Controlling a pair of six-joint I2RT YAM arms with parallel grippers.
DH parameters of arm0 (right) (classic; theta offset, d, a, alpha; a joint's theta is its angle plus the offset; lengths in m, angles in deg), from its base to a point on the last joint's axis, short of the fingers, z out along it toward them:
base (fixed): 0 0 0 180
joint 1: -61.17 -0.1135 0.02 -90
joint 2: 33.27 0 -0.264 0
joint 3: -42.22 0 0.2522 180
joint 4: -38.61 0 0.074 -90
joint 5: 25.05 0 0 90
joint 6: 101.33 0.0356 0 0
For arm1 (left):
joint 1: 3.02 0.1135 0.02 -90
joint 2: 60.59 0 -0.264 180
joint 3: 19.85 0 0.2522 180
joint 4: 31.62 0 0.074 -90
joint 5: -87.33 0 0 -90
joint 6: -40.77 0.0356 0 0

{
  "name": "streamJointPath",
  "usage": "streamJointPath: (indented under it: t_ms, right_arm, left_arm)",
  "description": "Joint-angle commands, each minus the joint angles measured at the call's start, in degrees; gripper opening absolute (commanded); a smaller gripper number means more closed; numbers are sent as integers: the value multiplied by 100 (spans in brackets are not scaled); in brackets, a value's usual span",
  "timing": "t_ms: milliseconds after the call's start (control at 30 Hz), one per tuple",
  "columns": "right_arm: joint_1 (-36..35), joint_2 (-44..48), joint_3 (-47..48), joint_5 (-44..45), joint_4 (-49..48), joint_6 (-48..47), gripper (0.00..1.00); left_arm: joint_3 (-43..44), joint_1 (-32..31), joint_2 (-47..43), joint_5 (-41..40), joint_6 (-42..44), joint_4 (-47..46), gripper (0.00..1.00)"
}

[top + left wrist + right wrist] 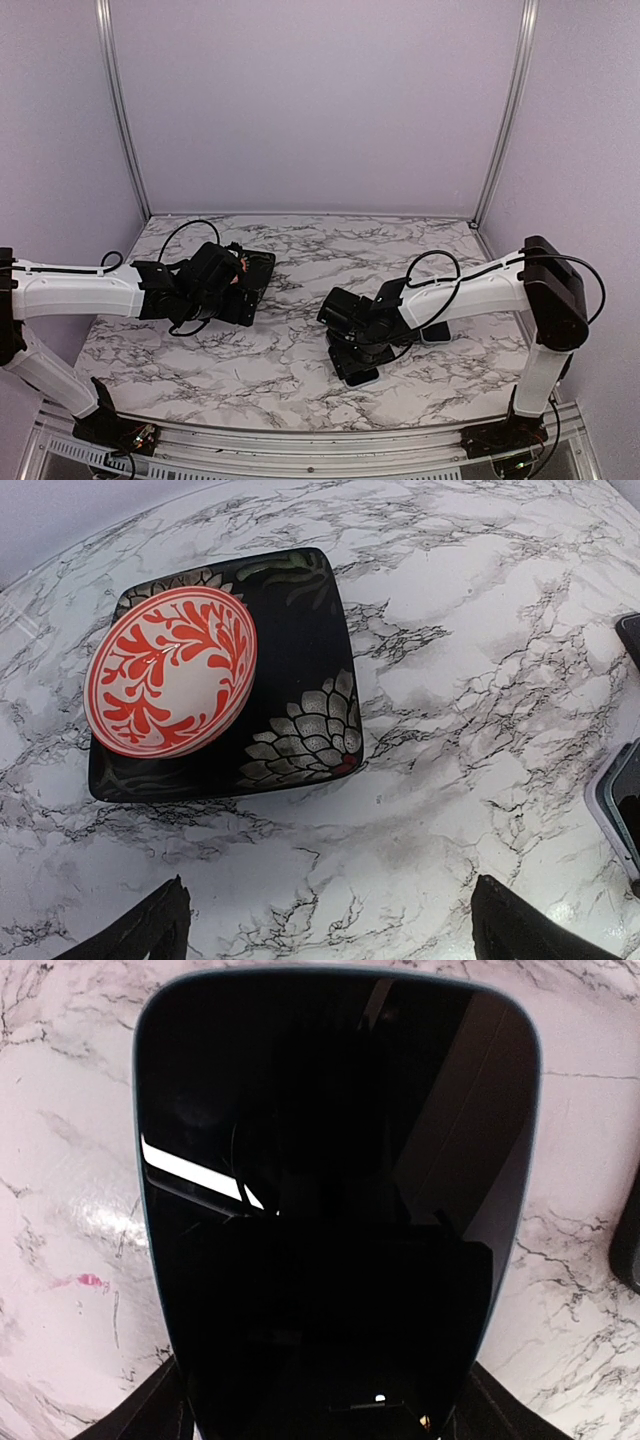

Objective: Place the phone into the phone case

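Top view: right claw [352, 340] sits low over the phone [358, 374], which lies flat on the counter [290, 370]; left claw [238, 282] is well apart, over a black plate [262, 266].
Left wrist view: left claw spread wide, holding nothing; a red-patterned bowl [170, 670] sits on the plate.
Right wrist view: fingers [150, 1408] flank the phone's near end; I cannot tell whether they pinch it.
Case: maybe the dark thing [630, 1230] at the right edge; unsure.
Doing it well: centre on the long edges, squeeze evenly, lift level.
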Motion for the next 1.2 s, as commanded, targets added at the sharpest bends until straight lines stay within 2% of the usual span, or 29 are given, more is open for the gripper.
streamJointPath:
  t_ms: [0,100,300,433,533,667,733,1033,1167]
  right_arm:
    - [-5,-183,84,-41,191,-91,59]
    - [-5,-128,117,-39,89,-147,50]
    - [-5,184,1,-69,-377,-227,42]
    - [-6,478,-114,97,-838,-285,37]
    - [-5,681,-268,292,-1299,-349,35]
    - [-8,776,-329,600,-1666,-382,34]
    - [-12,853,-291,744,-1841,-427,33]
    - [-171,1327,-185,1143,-2822,-900,32]
    - [-286,1190,98,1228,-2791,-1090,32]
  left_arm:
    - [97,27,20,-23,80,6,99]
    - [103,25,29,-10,72,7,99]
    - [187,31,84,101,24,-10,99]
    - [219,35,126,549,21,-334,99]
    - [135,76,120,1335,-64,-1023,99]
    - [-579,242,114,2889,-823,-3078,99]
    - [-737,289,248,3369,-1282,-3911,99]
    - [-515,293,643,3641,-1662,-4693,99]
    - [-345,293,788,3597,-1741,-4854,91]
